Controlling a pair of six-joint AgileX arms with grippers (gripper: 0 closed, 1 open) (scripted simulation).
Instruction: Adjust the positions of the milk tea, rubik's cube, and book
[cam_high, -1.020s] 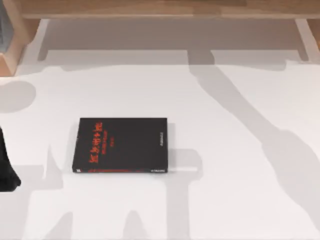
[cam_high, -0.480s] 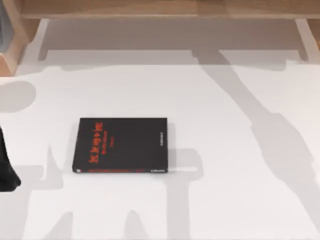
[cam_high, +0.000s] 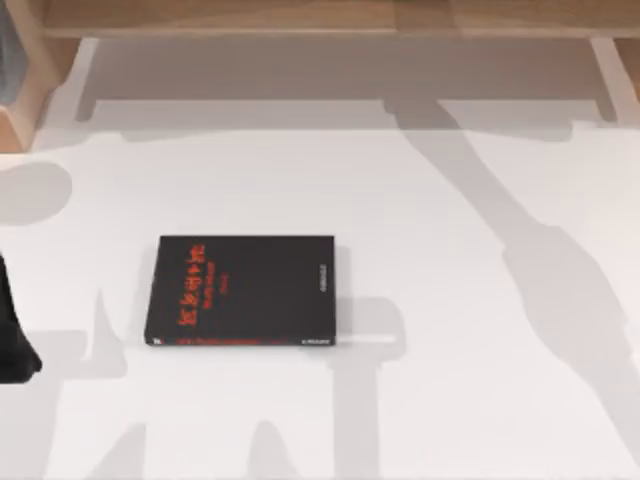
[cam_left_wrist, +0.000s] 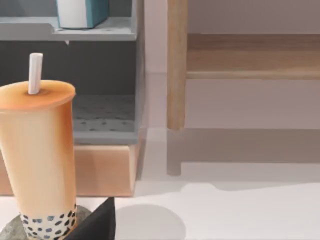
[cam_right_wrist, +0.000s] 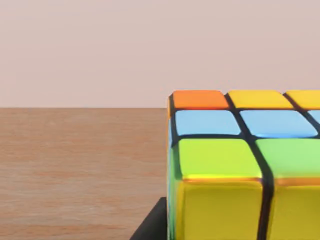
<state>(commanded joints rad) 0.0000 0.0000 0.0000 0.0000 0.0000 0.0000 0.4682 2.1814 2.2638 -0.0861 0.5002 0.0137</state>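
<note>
- Here, in the left wrist view, the milk tea (cam_left_wrist: 39, 160) stands upright on a grey coaster (cam_left_wrist: 15, 232) on the white table (cam_left_wrist: 240, 215), in front of a grey shelf unit (cam_left_wrist: 100, 105).
- One dark fingertip of my left gripper (cam_left_wrist: 97, 225) pokes in just beside the cup's base; how far the fingers are parted I cannot tell, and I see no grip on the cup.
- In the right wrist view the rubik's cube (cam_right_wrist: 235, 170) sits very close to the lens over a wooden surface (cam_right_wrist: 75, 165), with a dark finger edge of my right gripper (cam_right_wrist: 152, 225) beside it. Whether it is clamped I cannot tell.
- From above, a thin black book (cam_high: 243, 291) with red lettering lies flat left of centre, and my left arm (cam_high: 12, 340) is at the left edge.
- A white-and-teal box (cam_left_wrist: 82, 12) stands on the upper shelf.
- My judgement: the cup is tall, smooth and probably top-heavy, so grip mid-body and keep it upright. The cube is rigid and light; pinch flat opposite faces.
</note>
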